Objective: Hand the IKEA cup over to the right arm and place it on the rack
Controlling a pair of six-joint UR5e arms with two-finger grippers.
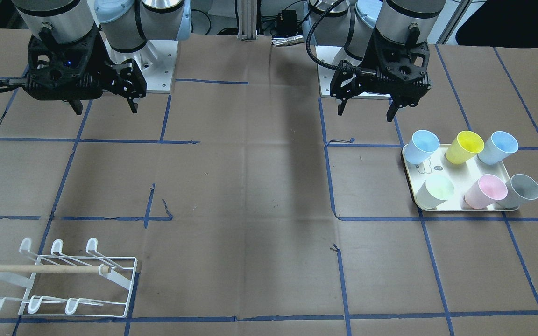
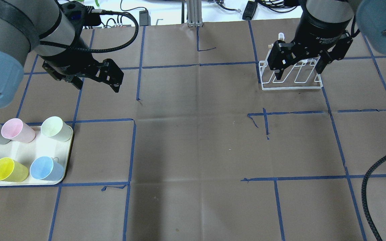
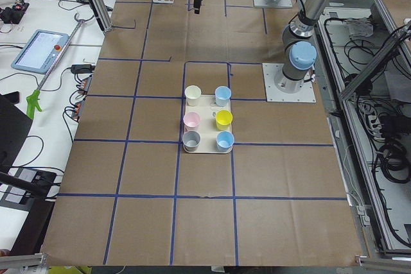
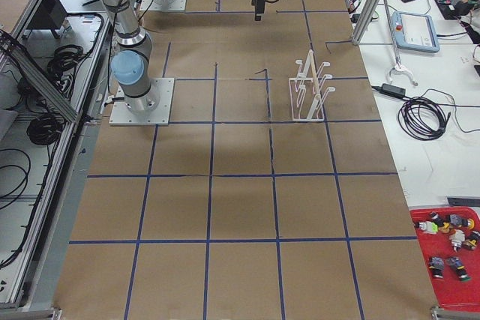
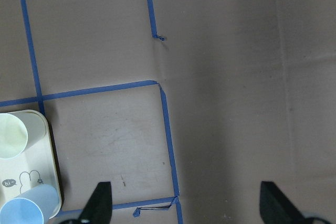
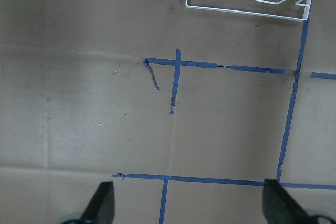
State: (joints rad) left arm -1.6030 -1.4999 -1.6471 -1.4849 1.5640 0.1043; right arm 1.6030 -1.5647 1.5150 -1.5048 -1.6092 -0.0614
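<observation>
Table [image 1: 250, 186]: brown paper, blue tape.
Tray [image 1: 458, 177]: six cups [image 1: 467, 144].
Left gripper [image 1: 366, 112]: released, near tray.
Right gripper [image 1: 105, 109]: released, well apart from tray.
Rack [image 1: 40, 268]: well apart from tray.

Left pincer [image 1: 366, 114], right pincer [image 1: 106, 110]: raised, spread wide.

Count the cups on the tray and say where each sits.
6, all upright on the cream tray. Row nearer the robot: light blue cup, yellow cup, second light blue cup. Far row: pale green cup, pink cup, grey cup. None seems hidden.
</observation>
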